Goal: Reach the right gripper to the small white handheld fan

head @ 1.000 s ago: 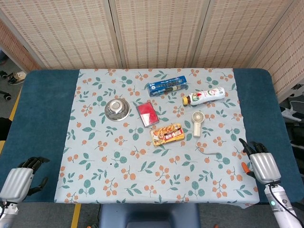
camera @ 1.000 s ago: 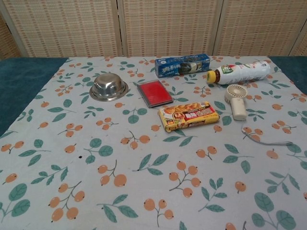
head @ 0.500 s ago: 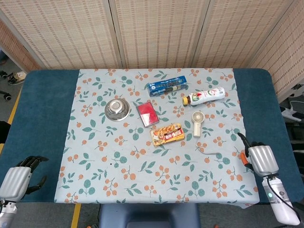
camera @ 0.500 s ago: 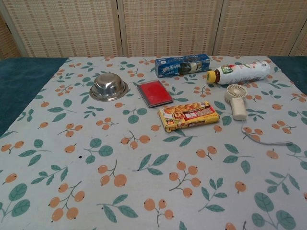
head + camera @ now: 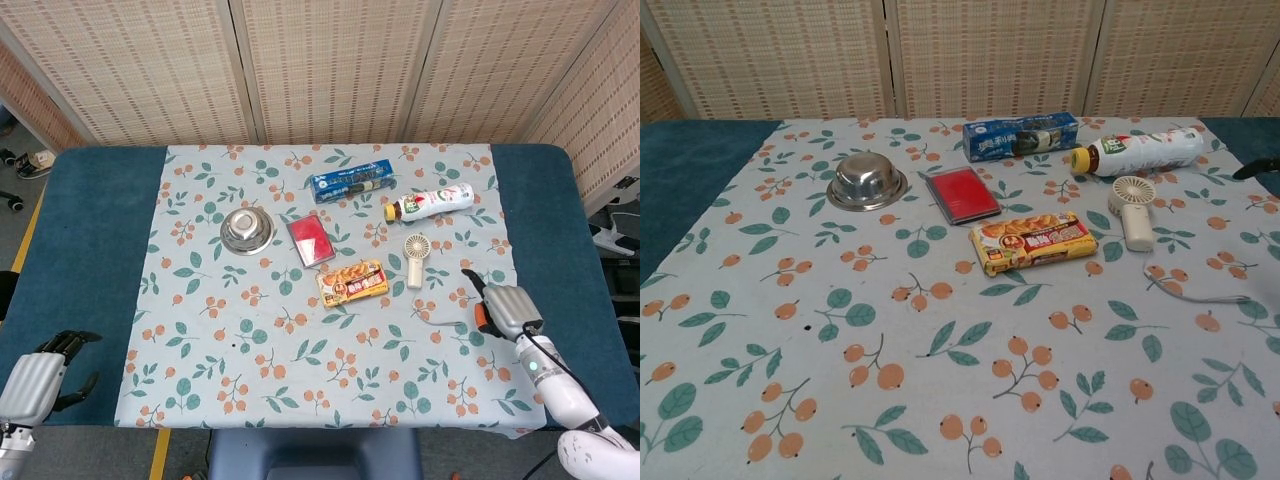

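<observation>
- Head view, right hand (image 5: 503, 311): hovers over the floral cloth (image 5: 200, 330) near its right edge; holds nothing, fingers apart as far as the small view allows; only a dark fingertip shows at the right margin of the chest view.
- Small white handheld fan (image 5: 415, 257): lies flat, ahead of the right hand and off to its left, near but apart; round head points away from the robot, handle points toward it.
- Thin cord (image 5: 440, 322): loops on the cloth just beside the right hand, on its left, between hand and fan handle.
- Drink bottle (image 5: 430, 202): on its side beyond the fan, further from the hand, close to the fan's head.
- Snack box (image 5: 352, 282): just left of the fan handle, on the far side from the hand.
- Left hand (image 5: 35, 381): at the near left table corner, well apart from all items; fingers curled, grasp state not legible.
- Step in hand, judged: approach under way, no contact yet.
- Handling note: carry the right hand forward and leftward toward the handle, above the cord, stopping short of the bottle and the snack box.
</observation>
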Action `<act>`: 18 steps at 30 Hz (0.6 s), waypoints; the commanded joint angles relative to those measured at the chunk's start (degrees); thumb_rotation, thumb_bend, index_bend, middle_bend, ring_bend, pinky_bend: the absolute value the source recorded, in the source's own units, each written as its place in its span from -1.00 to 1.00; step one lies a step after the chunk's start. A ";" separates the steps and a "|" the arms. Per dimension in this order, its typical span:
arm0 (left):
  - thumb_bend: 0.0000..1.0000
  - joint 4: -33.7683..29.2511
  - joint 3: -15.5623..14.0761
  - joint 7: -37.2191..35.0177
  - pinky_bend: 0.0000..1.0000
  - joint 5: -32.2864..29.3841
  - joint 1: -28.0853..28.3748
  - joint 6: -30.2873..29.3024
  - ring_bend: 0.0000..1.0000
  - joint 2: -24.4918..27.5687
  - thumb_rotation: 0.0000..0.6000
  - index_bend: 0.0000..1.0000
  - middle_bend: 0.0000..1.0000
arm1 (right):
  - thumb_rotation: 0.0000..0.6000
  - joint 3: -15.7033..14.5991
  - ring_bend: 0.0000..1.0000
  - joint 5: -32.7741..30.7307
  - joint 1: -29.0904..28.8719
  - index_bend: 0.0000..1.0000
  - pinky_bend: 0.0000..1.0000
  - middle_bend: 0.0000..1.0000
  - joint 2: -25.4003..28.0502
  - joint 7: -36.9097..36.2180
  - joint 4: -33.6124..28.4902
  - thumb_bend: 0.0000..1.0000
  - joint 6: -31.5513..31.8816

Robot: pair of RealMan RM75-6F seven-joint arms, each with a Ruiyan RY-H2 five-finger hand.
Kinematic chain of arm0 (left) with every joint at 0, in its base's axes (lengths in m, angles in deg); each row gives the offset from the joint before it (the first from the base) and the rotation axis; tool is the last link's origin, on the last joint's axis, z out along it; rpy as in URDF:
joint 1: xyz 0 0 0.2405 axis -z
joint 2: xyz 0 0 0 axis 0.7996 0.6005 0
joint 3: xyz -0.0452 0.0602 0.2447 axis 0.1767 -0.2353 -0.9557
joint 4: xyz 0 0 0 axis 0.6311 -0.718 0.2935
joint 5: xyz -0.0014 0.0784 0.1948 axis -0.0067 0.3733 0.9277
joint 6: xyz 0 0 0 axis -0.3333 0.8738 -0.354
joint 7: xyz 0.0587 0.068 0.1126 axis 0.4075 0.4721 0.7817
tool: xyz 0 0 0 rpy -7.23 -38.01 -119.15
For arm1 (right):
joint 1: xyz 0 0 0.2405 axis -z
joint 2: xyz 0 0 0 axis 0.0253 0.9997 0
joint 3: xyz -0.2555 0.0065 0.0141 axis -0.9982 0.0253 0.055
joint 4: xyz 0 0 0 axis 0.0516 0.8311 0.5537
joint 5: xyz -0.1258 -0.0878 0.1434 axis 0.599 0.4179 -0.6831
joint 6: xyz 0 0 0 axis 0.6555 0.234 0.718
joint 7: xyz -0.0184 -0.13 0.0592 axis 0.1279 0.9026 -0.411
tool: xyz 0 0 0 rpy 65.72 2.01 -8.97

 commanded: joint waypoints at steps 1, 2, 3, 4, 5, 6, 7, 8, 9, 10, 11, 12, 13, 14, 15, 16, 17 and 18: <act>-0.28 -0.15 0.08 -0.02 -0.25 -0.18 0.00 -0.03 -0.56 0.11 1.00 -0.44 -0.42 | 1.00 0.11 0.29 -11.94 -7.02 -1.00 0.34 0.62 -1.38 7.59 -1.12 0.39 -1.83; -0.28 -0.14 0.06 -0.08 -0.25 -0.09 -0.06 -0.17 -0.56 0.13 1.00 -0.44 -0.42 | 1.00 -0.09 0.29 -13.58 -7.83 -1.00 0.34 0.62 -1.70 8.07 -0.87 0.39 -2.12; -0.28 -0.14 0.05 -0.12 -0.25 0.00 -0.10 -0.29 -0.56 0.15 1.00 -0.44 -0.42 | 1.00 -0.30 0.29 -15.08 -8.62 -0.99 0.34 0.62 -2.01 8.46 -0.53 0.39 -2.49; -0.28 -0.18 0.03 -0.13 -0.25 0.13 -0.14 -0.40 -0.56 0.16 1.00 -0.44 -0.42 | 1.00 -0.64 0.29 -16.80 -9.60 -0.97 0.34 0.63 -2.43 8.90 0.00 0.39 -2.97; -0.28 -0.24 0.00 -0.10 -0.25 0.23 -0.15 -0.44 -0.56 0.18 1.00 -0.44 -0.42 | 1.00 -0.90 0.29 -17.86 -10.27 -0.95 0.34 0.63 -2.79 9.18 0.47 0.40 -3.24; -0.28 -0.26 -0.04 -0.09 -0.25 0.31 -0.14 -0.43 -0.56 0.20 1.00 -0.44 -0.42 | 1.00 -1.15 0.29 -18.75 -10.87 -0.92 0.34 0.63 -3.19 9.41 0.99 0.40 -3.40; -0.28 -0.26 -0.09 -0.07 -0.25 0.42 -0.13 -0.41 -0.56 0.21 1.00 -0.44 -0.42 | 1.00 -1.53 0.29 -19.75 -11.59 -0.88 0.34 0.63 -3.74 9.75 1.70 0.40 -3.47; -0.28 -0.25 -0.13 -0.05 -0.25 0.46 -0.12 -0.39 -0.56 0.21 1.00 -0.44 -0.42 | 1.00 -1.82 0.29 -20.37 -12.08 -0.86 0.34 0.63 -4.15 10.00 2.21 0.41 -3.44; -0.28 -0.24 -0.14 -0.06 -0.25 0.49 -0.11 -0.37 -0.56 0.21 1.00 -0.44 -0.42 | 1.00 -2.08 0.30 -20.89 -12.52 -0.84 0.34 0.63 -4.57 10.22 2.70 0.41 -3.33; -0.28 -0.25 -0.13 -0.08 -0.25 0.46 -0.09 -0.31 -0.56 0.23 1.00 -0.43 -0.42 | 1.00 -2.39 0.30 -21.47 -13.00 -0.84 0.34 0.63 -5.09 10.43 3.28 0.41 -3.05; -0.28 -0.26 -0.13 -0.12 -0.25 0.42 -0.10 -0.31 -0.56 0.24 1.00 -0.43 -0.42 | 1.00 -2.58 0.30 -21.84 -13.30 -0.84 0.34 0.63 -5.45 10.53 3.65 0.41 -2.81; -0.28 -0.27 -0.12 -0.15 -0.25 0.38 -0.11 -0.32 -0.56 0.26 1.00 -0.43 -0.42 | 1.00 -2.74 0.30 -22.19 -13.59 -0.83 0.34 0.63 -5.78 10.60 3.99 0.41 -2.61; -0.28 -0.27 -0.11 -0.16 -0.25 0.31 -0.14 -0.34 -0.56 0.27 1.00 -0.43 -0.42 | 1.00 -2.95 0.30 -22.65 -13.93 -0.83 0.34 0.63 -6.14 10.63 4.32 0.41 -2.43; -0.28 -0.30 -0.09 -0.15 -0.25 0.30 -0.14 -0.36 -0.56 0.27 1.00 -0.43 -0.42 | 1.00 -3.12 0.30 -22.97 -14.19 -0.83 0.34 0.63 -6.35 10.66 4.51 0.42 -2.38; -0.28 -0.36 -0.09 -0.13 -0.25 0.31 -0.15 -0.38 -0.56 0.29 1.00 -0.43 -0.42 | 1.00 -3.27 0.30 -23.28 -14.45 -0.83 0.34 0.63 -6.52 10.67 4.68 0.42 -2.40; -0.28 -0.39 -0.11 -0.09 -0.25 0.36 -0.16 -0.39 -0.56 0.30 1.00 -0.43 -0.42 | 1.00 -3.49 0.30 -23.65 -14.79 -0.83 0.34 0.63 -6.73 10.69 4.86 0.42 -2.48; -0.28 -0.42 -0.13 -0.05 -0.25 0.42 -0.14 -0.37 -0.56 0.30 1.00 -0.43 -0.42 | 1.00 -3.62 0.30 -23.88 -15.04 -0.83 0.34 0.63 -6.87 10.67 4.97 0.42 -2.56; -0.28 -0.43 -0.14 -0.02 -0.25 0.47 -0.11 -0.33 -0.56 0.31 1.00 -0.43 -0.42 | 1.00 -3.75 0.30 -24.05 -15.25 -0.83 0.34 0.63 -7.00 10.62 5.05 0.42 -2.61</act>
